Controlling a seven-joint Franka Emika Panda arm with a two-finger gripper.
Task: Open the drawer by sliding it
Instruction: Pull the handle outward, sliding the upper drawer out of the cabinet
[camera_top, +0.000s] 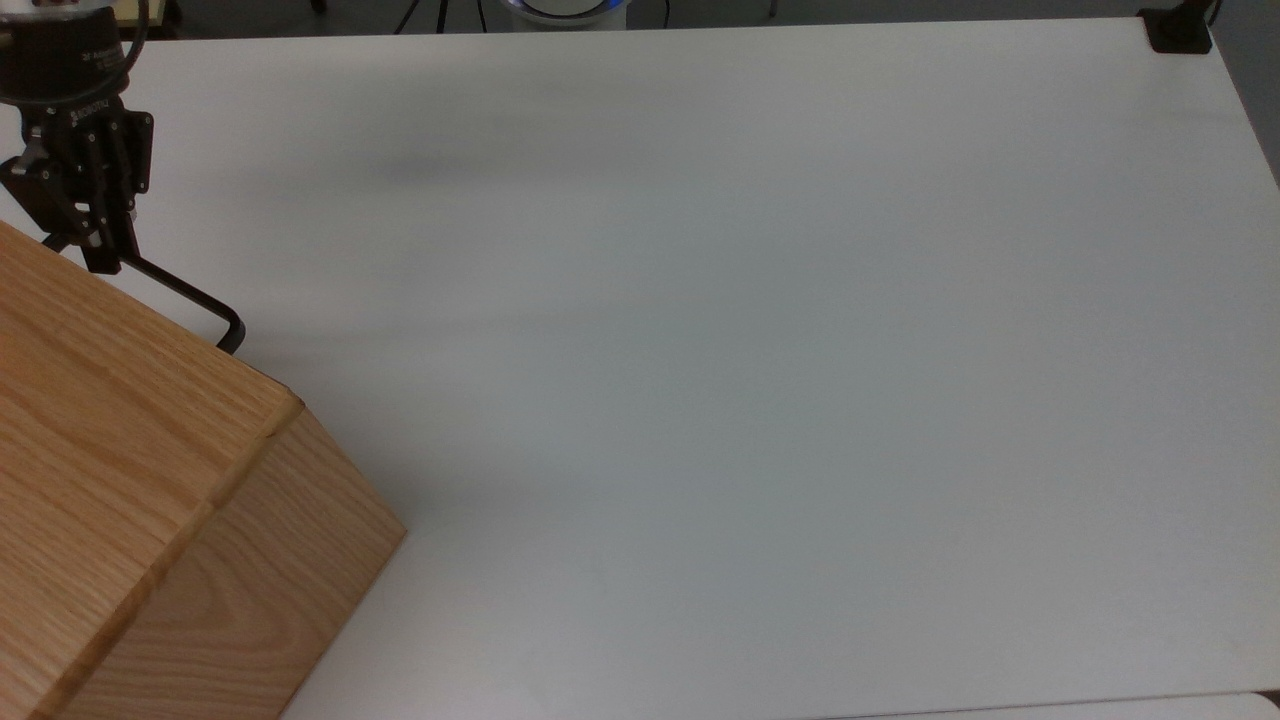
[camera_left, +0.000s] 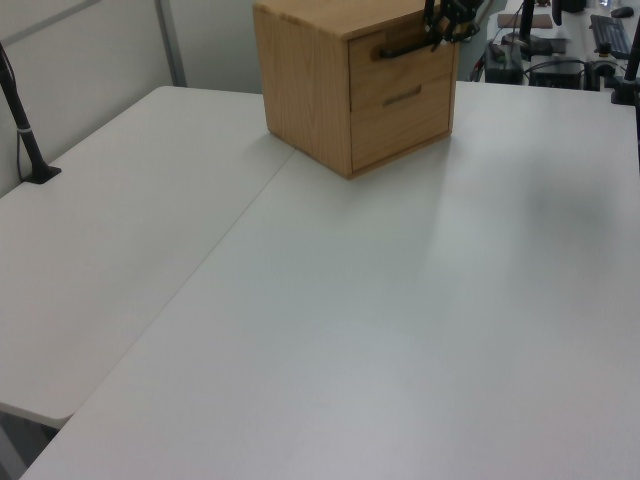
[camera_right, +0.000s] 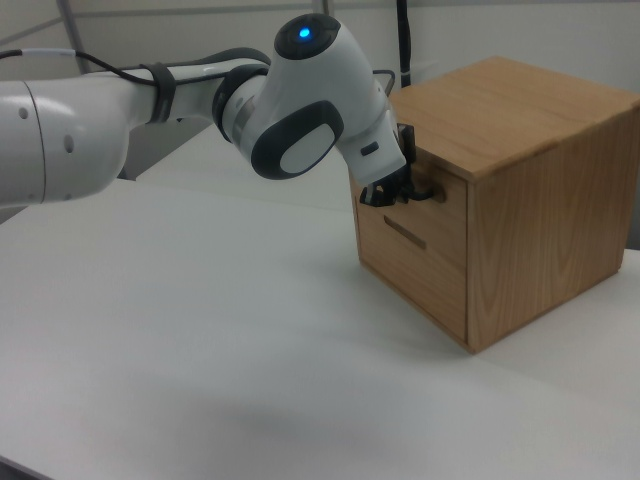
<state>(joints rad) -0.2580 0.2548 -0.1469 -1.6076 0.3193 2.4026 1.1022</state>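
You see a wooden cabinet (camera_left: 345, 80) on the white bench (camera_left: 400, 330), at the far end in the left view. It holds two drawers, one over the other, and both fronts sit flush with the box, so nothing inside shows. The top one is the drawer (camera_left: 400, 60). Its black handle (camera_top: 185, 293) runs sideways along the front and sticks out from the wood. Your tool (camera_top: 95, 250) sits right at one end of that handle; whether its fingers are apart or pinched on the bar, you cannot tell.
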